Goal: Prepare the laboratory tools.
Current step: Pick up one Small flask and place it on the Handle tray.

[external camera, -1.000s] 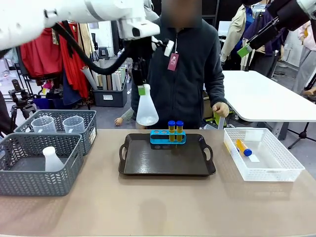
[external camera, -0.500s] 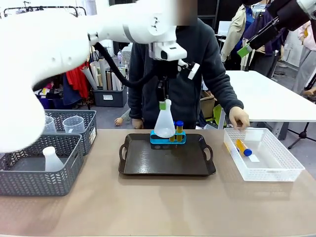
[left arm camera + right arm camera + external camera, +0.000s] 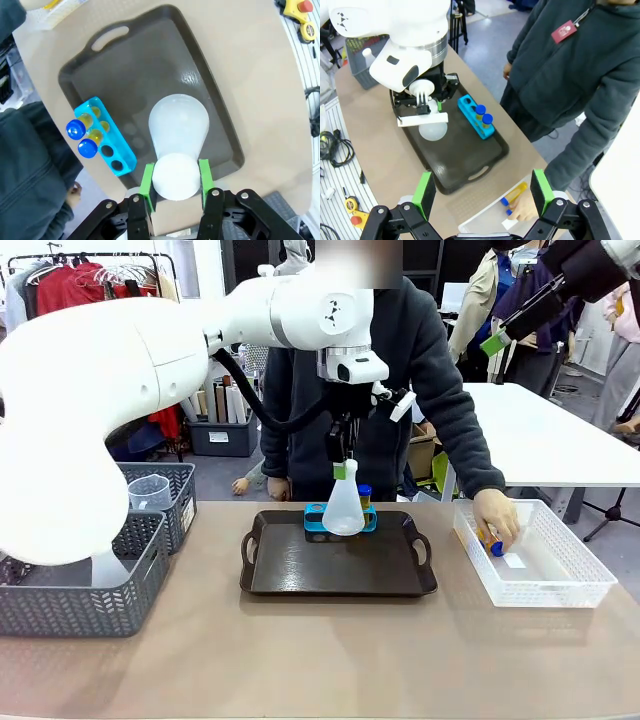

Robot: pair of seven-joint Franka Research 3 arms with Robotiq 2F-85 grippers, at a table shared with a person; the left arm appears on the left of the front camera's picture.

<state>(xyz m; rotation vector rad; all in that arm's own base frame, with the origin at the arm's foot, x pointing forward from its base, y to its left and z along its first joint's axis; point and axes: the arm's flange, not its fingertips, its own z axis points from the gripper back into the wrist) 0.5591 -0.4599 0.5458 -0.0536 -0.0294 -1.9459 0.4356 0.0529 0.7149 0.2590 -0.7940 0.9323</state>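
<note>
My left gripper is shut on the neck of the translucent white conical flask, which hangs upright low over the dark brown tray, just in front of the blue rack. In the left wrist view the green pads clamp the flask, and the rack holds two blue-capped amber tubes. My right gripper is open, high at the far right. It looks down on the tray, and its own fingers are spread. A person's hand rests on a tube in the white basket.
The white basket sits right of the tray. Two grey baskets stand at the left, one holding a clear beaker. My left arm's big white links span the left half of the front view. The person stands behind the table's far edge.
My left arm swung right and down with the flask, from higher above the back of the tray to low over the tray. The person's hand moved into the white basket onto the tube.
</note>
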